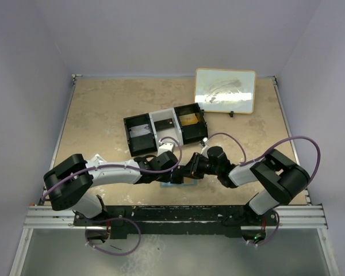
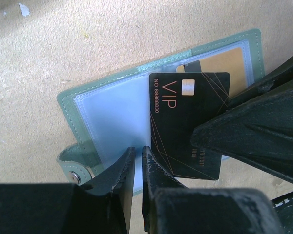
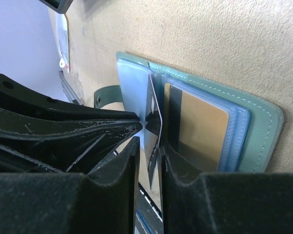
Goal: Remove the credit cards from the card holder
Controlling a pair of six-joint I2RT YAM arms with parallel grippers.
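The card holder (image 2: 100, 114) lies open on the table, grey-green rim, light blue inside; it also shows in the right wrist view (image 3: 256, 114) and under both grippers in the top view (image 1: 171, 184). My right gripper (image 3: 151, 142) is part open around the dark credit card (image 3: 155, 122), which stands on edge, out of its slot; in the left wrist view the dark card (image 2: 180, 117) reads VIP. The orange-tan card (image 3: 200, 126) sits in its slot (image 2: 224, 63). My left gripper (image 2: 138, 148) is shut, its tips on the holder's left page near the snap strap.
A black-and-white three-compartment tray (image 1: 167, 129) stands just beyond the grippers. A flat clear-faced panel with a tan rim (image 1: 225, 91) lies at the back right. The two arms meet close together near the table's front edge (image 1: 178, 201).
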